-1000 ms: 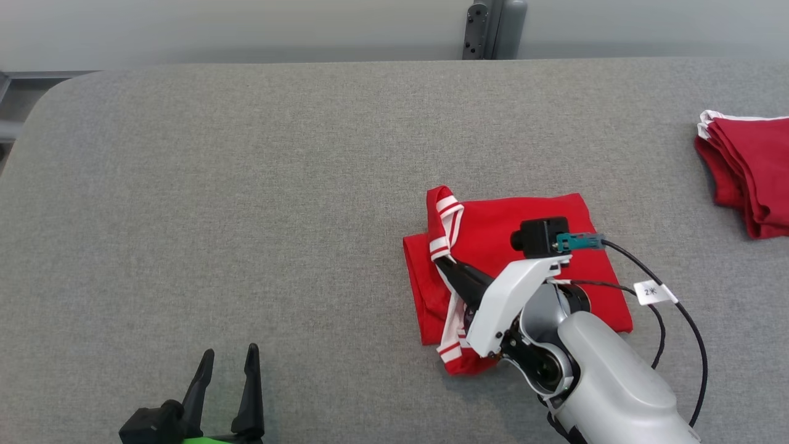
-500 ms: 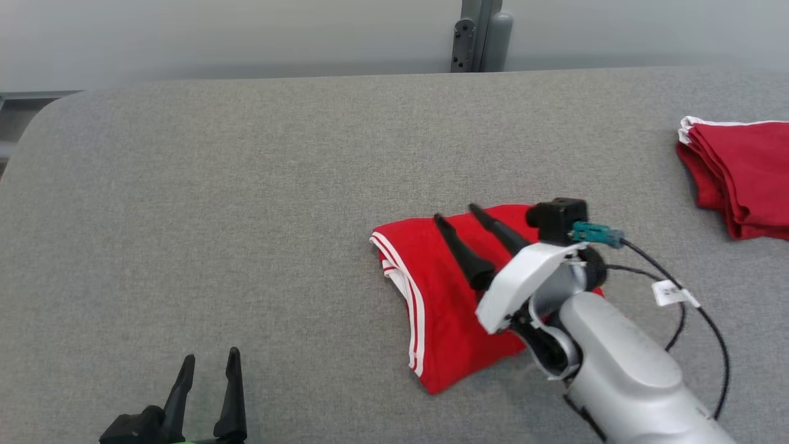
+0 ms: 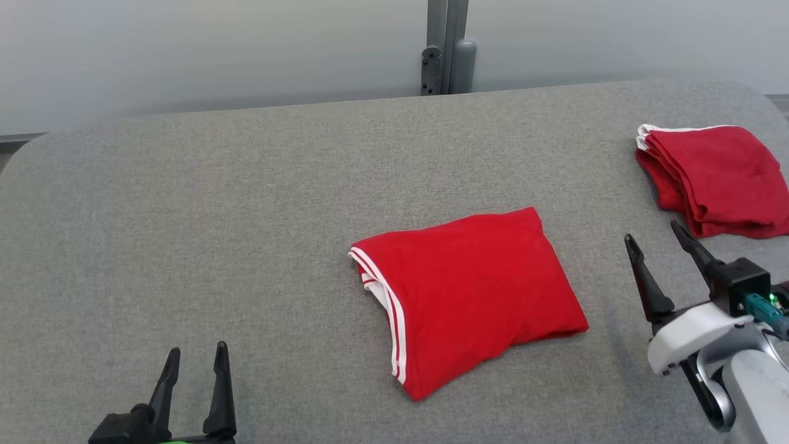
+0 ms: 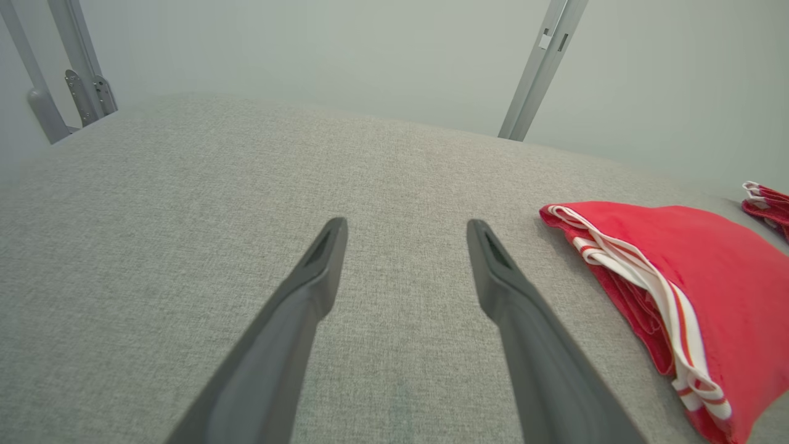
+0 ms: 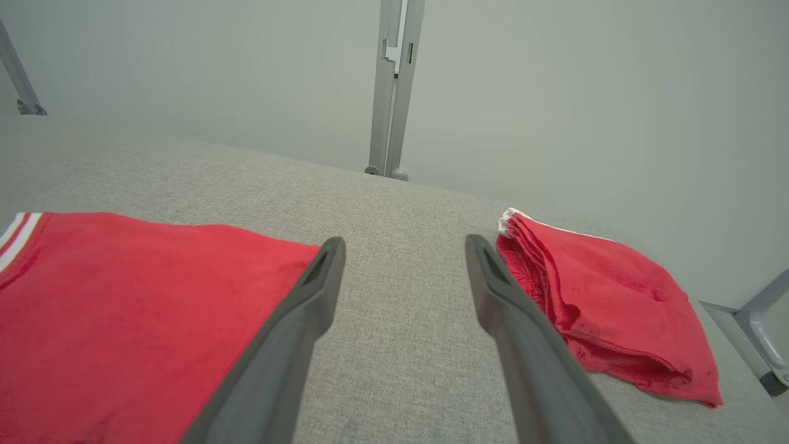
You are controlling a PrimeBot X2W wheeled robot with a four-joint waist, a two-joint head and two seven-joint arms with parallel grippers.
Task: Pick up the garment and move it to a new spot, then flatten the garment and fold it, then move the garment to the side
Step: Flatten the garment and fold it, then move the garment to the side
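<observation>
The red garment (image 3: 468, 296) with white-striped trim lies folded into a rough rectangle in the middle of the grey table (image 3: 246, 216). It also lies at the right of the left wrist view, garment (image 4: 696, 271), and at the left of the right wrist view, garment (image 5: 123, 308). My right gripper (image 3: 653, 237) hovers open to the garment's right, apart from it, nothing between its fingers. In the right wrist view the right gripper (image 5: 404, 246) points at bare table between two red cloths. My left gripper (image 3: 197, 351) stands open at the lower left, far from the garment; left gripper (image 4: 407, 228) is empty.
A second folded red cloth (image 3: 709, 179) with a white edge lies at the table's far right; the same cloth (image 5: 604, 296) lies just right of my right fingers. A grey metal post (image 3: 447, 46) rises behind the table. The table's rounded left corner is at the back.
My right gripper let go of the garment's striped edge, opened, and drew back to the right. The fold came down flat. The head camera shifted, so the whole scene slid.
</observation>
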